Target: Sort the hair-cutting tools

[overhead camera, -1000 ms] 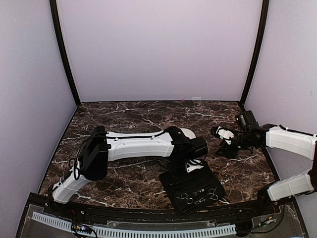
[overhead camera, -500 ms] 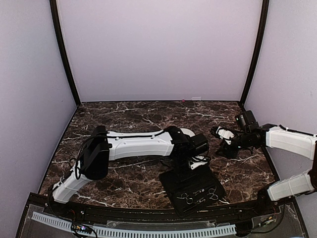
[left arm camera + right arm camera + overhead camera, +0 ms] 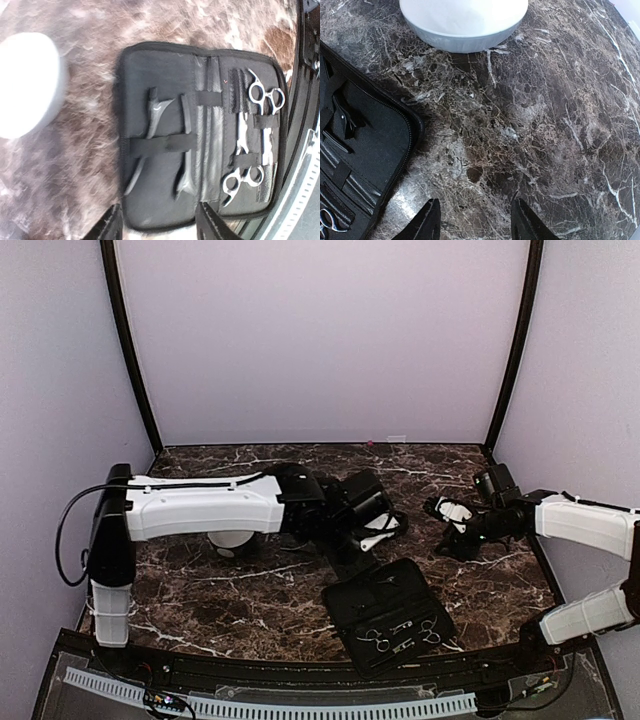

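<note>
The hair-cutting tools lie strapped in an open black case (image 3: 390,615) (image 3: 165,200). Two silvery scissors (image 3: 264,96) (image 3: 244,181) (image 3: 378,641) sit in its near half. Thin dark clips (image 3: 154,116) (image 3: 184,150) sit under a strap in the other half. My left gripper (image 3: 160,226) (image 3: 385,530) hovers open just past the case's edge, nothing between its fingers. My right gripper (image 3: 476,225) (image 3: 445,512) hangs open over bare marble, to the right of the case (image 3: 360,150), with two clips (image 3: 342,120) showing.
One white bowl (image 3: 465,20) (image 3: 25,85) stands on the marble beyond the case. Another white bowl (image 3: 232,538) peeks out under the left arm. The table's black front rail (image 3: 305,150) runs close along the case's near side.
My left gripper has opened and pulled back up and away from the case's far edge, the arm swinging left. The right arm has stayed put.
</note>
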Motion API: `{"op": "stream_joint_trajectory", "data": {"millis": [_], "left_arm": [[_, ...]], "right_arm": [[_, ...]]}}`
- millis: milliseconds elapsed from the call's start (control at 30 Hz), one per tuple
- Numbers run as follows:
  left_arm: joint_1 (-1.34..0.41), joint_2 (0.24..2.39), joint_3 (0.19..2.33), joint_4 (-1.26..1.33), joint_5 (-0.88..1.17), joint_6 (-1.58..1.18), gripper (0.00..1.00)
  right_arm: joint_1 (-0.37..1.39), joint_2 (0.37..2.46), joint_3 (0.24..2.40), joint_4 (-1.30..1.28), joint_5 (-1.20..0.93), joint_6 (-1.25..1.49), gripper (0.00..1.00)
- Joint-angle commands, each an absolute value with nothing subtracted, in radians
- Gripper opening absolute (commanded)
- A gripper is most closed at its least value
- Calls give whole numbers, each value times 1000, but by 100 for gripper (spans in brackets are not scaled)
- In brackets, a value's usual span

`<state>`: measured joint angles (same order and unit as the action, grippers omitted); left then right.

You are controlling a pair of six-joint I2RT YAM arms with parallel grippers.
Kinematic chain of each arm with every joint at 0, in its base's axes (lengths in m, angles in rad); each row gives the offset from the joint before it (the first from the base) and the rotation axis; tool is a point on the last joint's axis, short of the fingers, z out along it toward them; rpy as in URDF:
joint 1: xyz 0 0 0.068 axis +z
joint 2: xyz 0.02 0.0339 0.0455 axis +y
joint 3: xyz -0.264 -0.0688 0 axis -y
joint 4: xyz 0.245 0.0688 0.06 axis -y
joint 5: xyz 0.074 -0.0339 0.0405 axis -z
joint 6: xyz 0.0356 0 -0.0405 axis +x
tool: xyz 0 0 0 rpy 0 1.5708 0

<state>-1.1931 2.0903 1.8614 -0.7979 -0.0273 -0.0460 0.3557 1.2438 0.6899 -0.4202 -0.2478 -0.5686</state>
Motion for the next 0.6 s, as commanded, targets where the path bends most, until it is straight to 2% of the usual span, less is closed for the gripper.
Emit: {"op": "stream_joint_trajectory", "data": {"millis": [0, 67, 233, 567], "left_arm": [[-1140, 1919, 1650, -678, -124, -73, 58], [-1094, 1851, 1538, -603, -50, -107, 62], [-1012, 1727, 1275, -368, 130, -195, 63], [-924, 1699, 1068, -111, 346, -384, 63]], "right_arm": [[365, 1248, 720, -423, -265, -577, 48], [365, 1249, 720, -425, -264, -576, 48], [365, 1246, 720, -425, -262, -576, 48], [366, 1250, 718, -426, -264, -579, 48]]}}
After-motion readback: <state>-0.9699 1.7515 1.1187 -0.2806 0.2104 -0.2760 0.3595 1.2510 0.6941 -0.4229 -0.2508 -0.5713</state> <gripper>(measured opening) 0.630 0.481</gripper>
